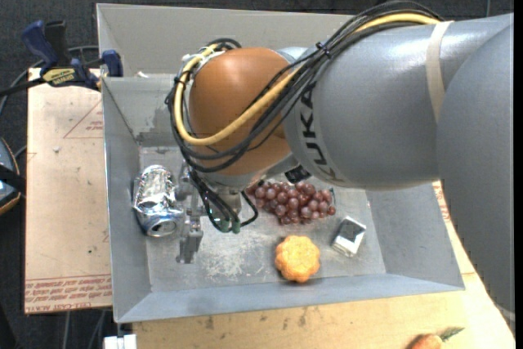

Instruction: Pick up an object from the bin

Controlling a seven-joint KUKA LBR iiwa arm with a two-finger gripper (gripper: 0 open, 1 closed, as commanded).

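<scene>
My gripper reaches down to the bin floor in the left part of the bin, below the orange cover on the wrist. A crushed silver can lies right beside it on its left, touching or nearly touching it. A bunch of dark red grapes lies to the gripper's right, partly hidden under the arm. A round orange biscuit-like piece sits near the front wall.
A small black and white box lies at the right, past the grapes. The large grey arm and its cables cover the bin's back and right side. Bare floor shows between the gripper and the biscuit.
</scene>
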